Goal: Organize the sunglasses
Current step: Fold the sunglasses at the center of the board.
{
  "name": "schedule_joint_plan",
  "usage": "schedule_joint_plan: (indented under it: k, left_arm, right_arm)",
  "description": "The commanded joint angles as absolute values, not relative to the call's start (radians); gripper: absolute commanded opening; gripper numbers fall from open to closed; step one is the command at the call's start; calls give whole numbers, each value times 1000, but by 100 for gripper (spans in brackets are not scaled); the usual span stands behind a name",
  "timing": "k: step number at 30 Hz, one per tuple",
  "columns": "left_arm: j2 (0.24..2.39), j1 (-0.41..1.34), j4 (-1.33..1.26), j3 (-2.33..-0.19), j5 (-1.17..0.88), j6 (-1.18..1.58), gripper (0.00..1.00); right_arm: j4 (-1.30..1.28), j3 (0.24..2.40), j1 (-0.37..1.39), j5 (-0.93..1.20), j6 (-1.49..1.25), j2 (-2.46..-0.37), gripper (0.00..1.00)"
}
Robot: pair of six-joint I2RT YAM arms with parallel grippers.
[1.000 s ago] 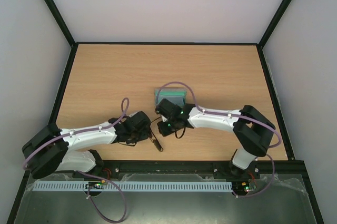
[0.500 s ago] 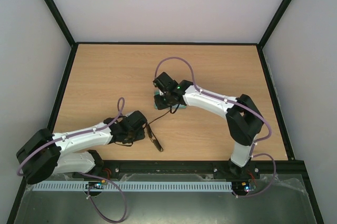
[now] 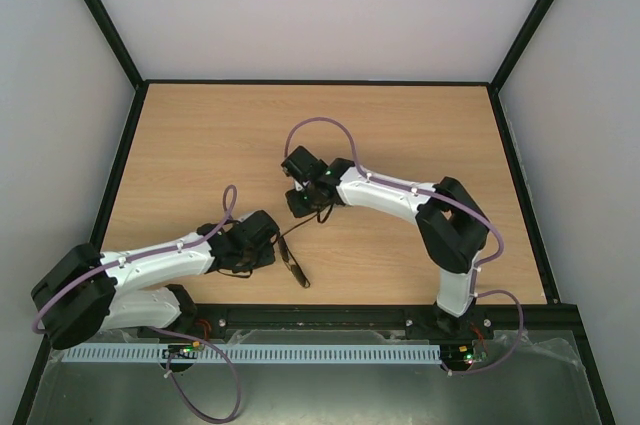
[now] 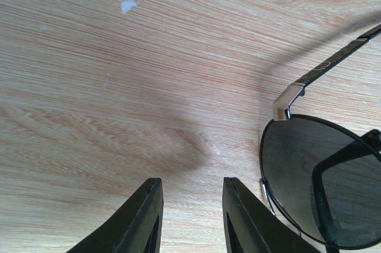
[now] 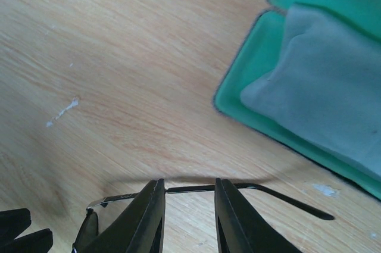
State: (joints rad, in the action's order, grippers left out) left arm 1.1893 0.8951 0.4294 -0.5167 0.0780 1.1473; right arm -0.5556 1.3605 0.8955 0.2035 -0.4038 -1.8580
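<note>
The sunglasses (image 3: 293,263) lie on the wooden table near the front, between the two arms. In the left wrist view one dark lens (image 4: 315,181) and a thin temple arm (image 4: 333,59) lie just right of my left gripper (image 4: 190,181), which is open and empty, low over the bare wood. My right gripper (image 5: 189,183) is open. A slim black temple arm (image 5: 196,189) runs across the gap between its fingertips. In the top view the left gripper (image 3: 268,245) is left of the sunglasses and the right gripper (image 3: 300,205) is behind them.
An open case with green lining (image 5: 250,80) holds a folded light blue cloth (image 5: 321,92), right of the right gripper; the right wrist hides it in the top view. Black frame rails (image 3: 120,175) edge the table. The left gripper's fingertips (image 5: 18,232) show at the right wrist view's bottom left.
The right gripper has swung back and left from beside the sunglasses to the left of the case, which its wrist now hides in the top view. The left arm has drawn back slightly.
</note>
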Motion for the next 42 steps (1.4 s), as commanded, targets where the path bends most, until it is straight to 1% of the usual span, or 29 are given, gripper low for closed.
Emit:
schedule_joint_plan:
  k: [1,16,22,32,42]
  left_arm:
    - [1197,890,425,-501,75,1146,30]
    - [1209,891,416,-507,63,1137,30]
    - [1238,920,396,-512,55,1154,29]
    - [1276,988,354,-504,56,1210,29]
    - [1296,1001,330,-503,63,1220,29]
  right_arm:
    - [-548,1354,921,178,-400,-1892,24]
    - [-540,1347,924,68,-384,-1964,23]
    - [-537,1336,924,32,-379,-1978,23]
    - [-520,1270,923,13,-388,-1949,22]
    - [-517,1173,941,30,-424,-1871,22]
